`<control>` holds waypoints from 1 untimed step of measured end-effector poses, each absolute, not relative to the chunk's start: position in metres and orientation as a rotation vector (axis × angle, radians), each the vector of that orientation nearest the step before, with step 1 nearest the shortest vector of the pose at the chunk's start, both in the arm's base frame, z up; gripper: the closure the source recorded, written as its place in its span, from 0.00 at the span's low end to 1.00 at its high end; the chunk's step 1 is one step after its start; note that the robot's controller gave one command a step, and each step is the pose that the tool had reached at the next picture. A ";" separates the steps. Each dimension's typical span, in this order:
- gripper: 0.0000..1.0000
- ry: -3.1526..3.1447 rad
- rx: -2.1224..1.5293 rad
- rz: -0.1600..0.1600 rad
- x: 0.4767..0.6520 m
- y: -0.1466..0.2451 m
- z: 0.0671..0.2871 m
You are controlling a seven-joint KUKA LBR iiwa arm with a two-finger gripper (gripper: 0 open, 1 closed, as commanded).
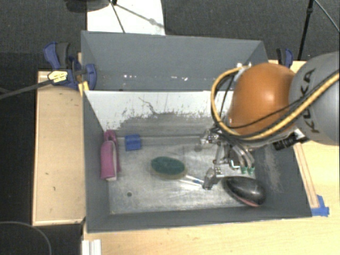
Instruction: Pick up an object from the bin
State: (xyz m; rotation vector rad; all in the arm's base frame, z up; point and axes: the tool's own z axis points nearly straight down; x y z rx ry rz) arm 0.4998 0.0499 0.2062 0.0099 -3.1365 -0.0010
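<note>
The gripper (211, 178) sits low at the near right of the bin (95, 158). Its tip is by what looks like a thin clear stick (192, 181), between a green oval pad (168, 167) and a dark oval lump (245, 190). I cannot tell whether its grip is released or clenched.

The arm (321, 97) is seen coming in from the right side of the view, with a fat grey link and some dark lettering printed along it. The wrist end is capped by a big rounded orange cover (260, 94), pretty shiny on top. A yellow-and-black cable loop (219, 97) is wrapped round the cover's left side and run back across the grey link. Under the cover the gripper (212, 177) is pointed downward and angled a bit left, positioned low in the lower right of the view, with bare metal parts and a small green bit seen on it.
</note>
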 end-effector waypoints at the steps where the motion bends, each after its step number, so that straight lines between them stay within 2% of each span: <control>1: 0.00 -3.148 -0.106 -0.004 0.525 0.114 0.071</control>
